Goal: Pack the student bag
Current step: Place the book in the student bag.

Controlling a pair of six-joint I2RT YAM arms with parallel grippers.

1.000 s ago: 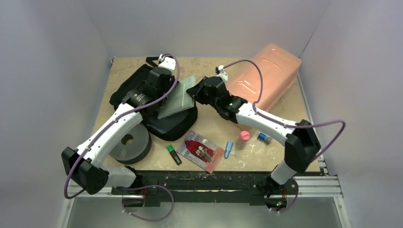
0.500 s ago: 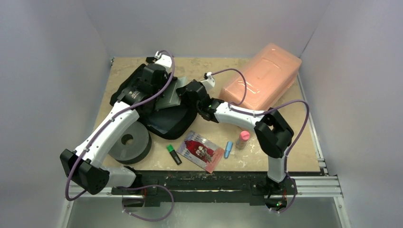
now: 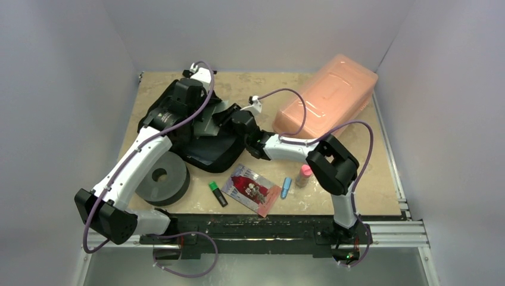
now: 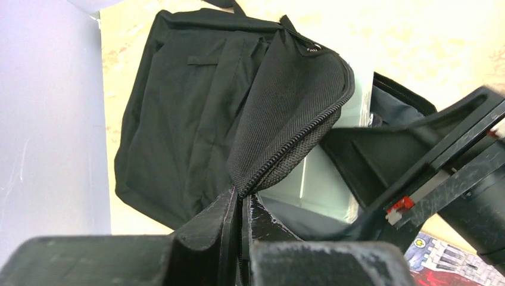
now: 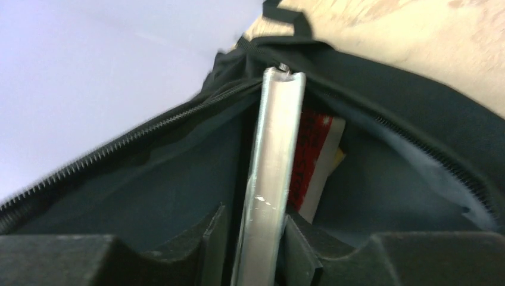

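The student bag (image 3: 211, 156) is a black fabric backpack lying at the back left of the table, its main pocket unzipped. My left gripper (image 3: 192, 119) is shut on the bag's zipper flap (image 4: 286, 101) and holds it lifted. My right gripper (image 3: 229, 121) is partly open around the edge of a pale translucent folder (image 5: 271, 173), which sits mostly inside the bag's opening. The folder also shows in the left wrist view (image 4: 309, 179). A red and white book (image 5: 312, 152) lies inside the bag beside the folder.
A translucent pink plastic box (image 3: 327, 104) stands at the back right. A dark grey foam ring (image 3: 161, 179) lies front left. A green highlighter (image 3: 217, 193), a colourful booklet (image 3: 253, 189), a blue marker (image 3: 286, 187) and a pink-capped bottle (image 3: 304, 174) lie near the front.
My right gripper has moved left and pushed the folder further into the bag. My left gripper has shifted slightly back-left with the flap. The right arm now hides a small blue-capped item.
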